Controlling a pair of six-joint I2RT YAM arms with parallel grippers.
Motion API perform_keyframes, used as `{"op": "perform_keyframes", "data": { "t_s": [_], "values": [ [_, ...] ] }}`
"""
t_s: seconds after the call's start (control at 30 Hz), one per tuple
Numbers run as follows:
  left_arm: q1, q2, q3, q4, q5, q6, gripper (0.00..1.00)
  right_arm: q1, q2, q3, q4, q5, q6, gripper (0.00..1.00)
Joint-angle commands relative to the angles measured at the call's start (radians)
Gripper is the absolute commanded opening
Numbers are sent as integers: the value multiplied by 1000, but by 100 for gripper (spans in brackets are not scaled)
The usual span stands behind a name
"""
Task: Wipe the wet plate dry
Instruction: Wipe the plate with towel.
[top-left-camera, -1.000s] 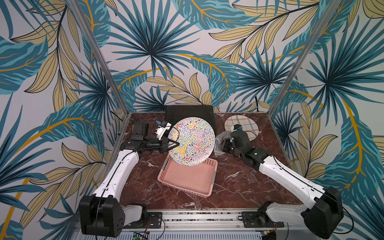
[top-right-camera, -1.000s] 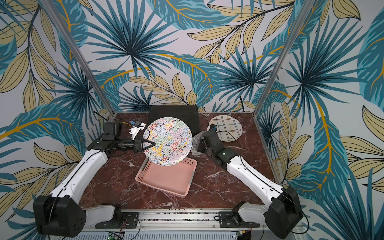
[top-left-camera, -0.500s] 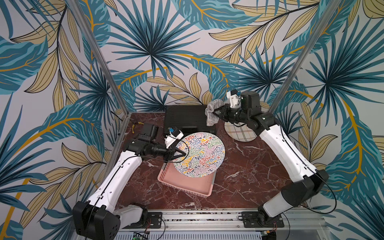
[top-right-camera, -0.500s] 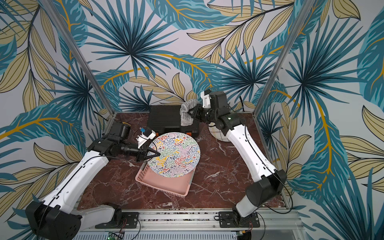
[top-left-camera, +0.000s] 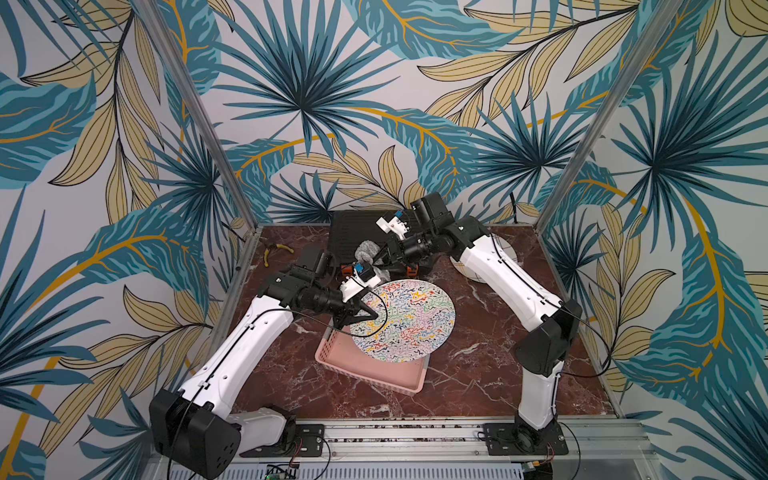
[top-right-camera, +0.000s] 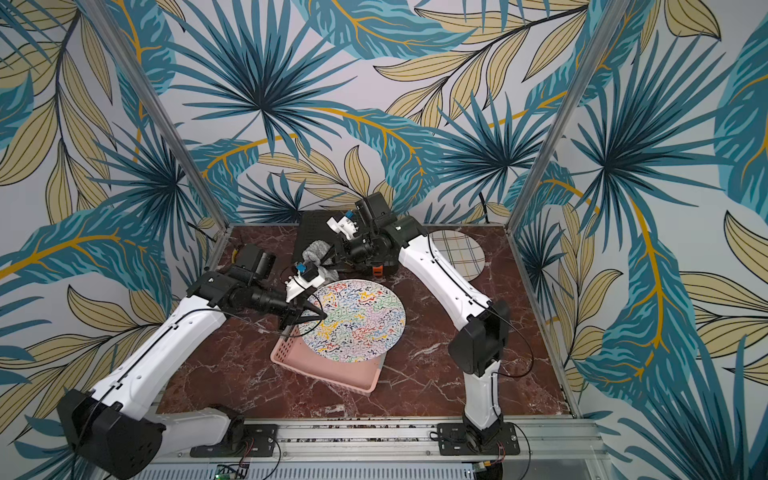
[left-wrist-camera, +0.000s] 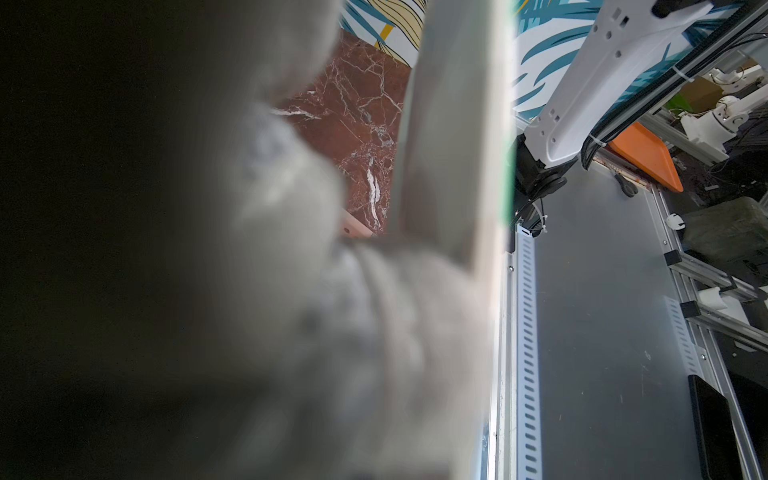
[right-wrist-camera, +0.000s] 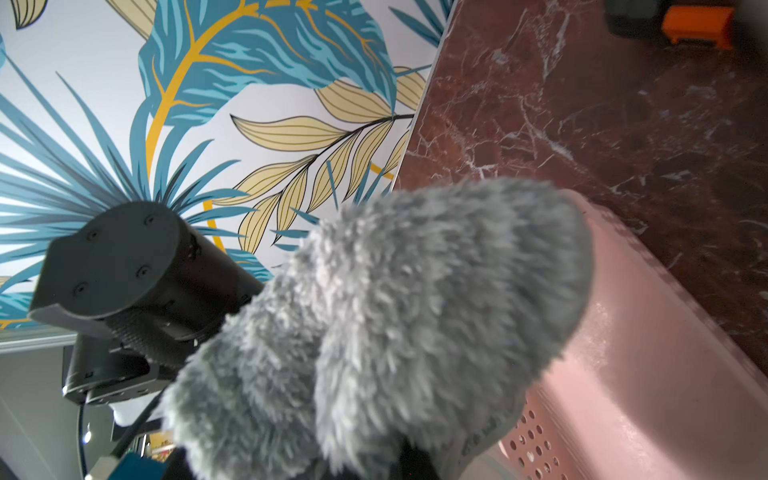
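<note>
A round plate (top-left-camera: 409, 324) (top-right-camera: 357, 322) with a bright squiggle pattern hangs tilted over the pink basket. My left gripper (top-left-camera: 368, 316) (top-right-camera: 319, 316) is shut on its left rim. In the left wrist view the plate's pale edge (left-wrist-camera: 453, 124) shows as a blurred band. My right gripper (top-left-camera: 377, 259) (top-right-camera: 329, 257) is shut on a grey fluffy cloth (top-left-camera: 366, 250) (top-right-camera: 314, 252) (right-wrist-camera: 415, 311). The cloth hangs at the plate's far-left rim, just above my left wrist. I cannot tell whether cloth and plate touch.
The pink perforated basket (top-left-camera: 374, 372) (top-right-camera: 328, 370) (right-wrist-camera: 648, 374) sits mid-table under the plate. A black rack (top-left-camera: 353, 232) stands at the back. A plaid plate (top-right-camera: 457, 253) lies back right. Yellow-handled pliers (top-left-camera: 277, 249) lie back left.
The right arm swung up to the back with the cloth, then came down at the plate's far-left rim. The left arm tipped the plate from upright to flatter over the basket.
</note>
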Motion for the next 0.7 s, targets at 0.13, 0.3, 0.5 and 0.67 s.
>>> {"op": "perform_keyframes", "data": {
  "t_s": [0.13,0.3,0.5,0.67],
  "values": [
    [-16,18,83,24,-1,20,0,26,7,-13,-177,-76,-135,0],
    [-16,32,98,33,-30,22,0,32,-24,-86,-146,-127,-159,0],
    [-18,38,102,39,-76,25,0,29,-101,-191,-73,-161,-165,0],
    [-17,31,106,57,-103,5,0,-8,-185,-317,57,-187,-98,0]
  ]
}}
